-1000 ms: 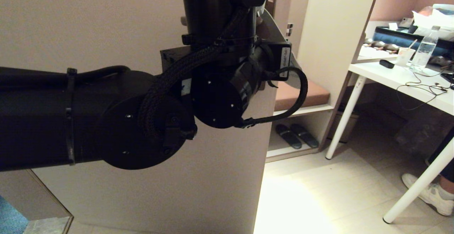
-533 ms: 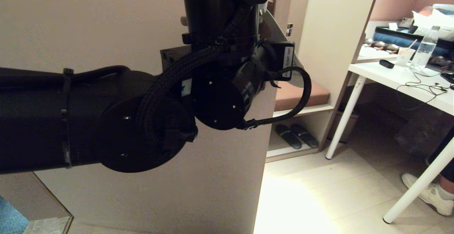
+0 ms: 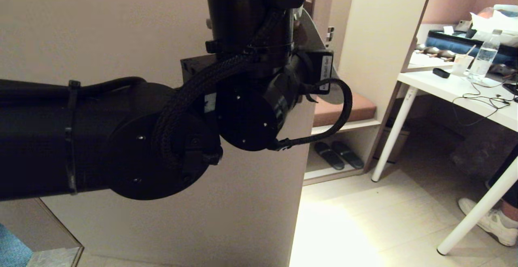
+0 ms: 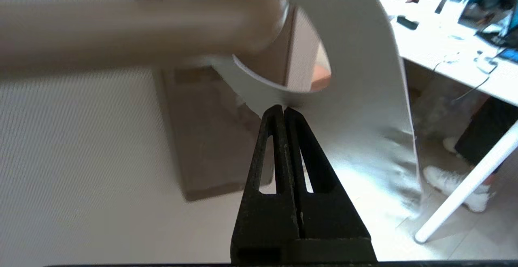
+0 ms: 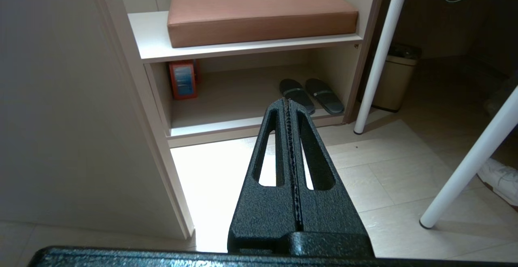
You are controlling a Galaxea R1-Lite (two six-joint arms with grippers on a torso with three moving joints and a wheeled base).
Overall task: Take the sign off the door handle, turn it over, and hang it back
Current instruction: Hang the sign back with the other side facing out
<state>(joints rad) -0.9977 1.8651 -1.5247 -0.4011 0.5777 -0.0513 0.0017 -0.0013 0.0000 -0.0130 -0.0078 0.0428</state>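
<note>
In the left wrist view my left gripper (image 4: 283,108) is shut on the sign (image 4: 364,109), pinching it just below its big hole. The pale side of the card faces this camera. The door handle (image 4: 121,32) shows as a blurred lever close above, its tip at the hole; I cannot tell whether it passes through. Its brown backplate (image 4: 210,137) is behind. In the head view my left arm (image 3: 121,137) hides the handle, and only a grey edge of the sign (image 3: 313,32) shows. My right gripper (image 5: 286,101) is shut and empty, low beside the door.
The beige door (image 3: 101,28) fills the left. Right of it stands a shelf with a brown cushion (image 5: 259,12) and slippers (image 5: 311,95). A white desk (image 3: 453,89) with slanted legs, a bin (image 5: 394,83) and a person's shoe (image 3: 491,220) are at the right.
My left arm's wrist has barely moved, with the sign still gripped. The right arm has not moved.
</note>
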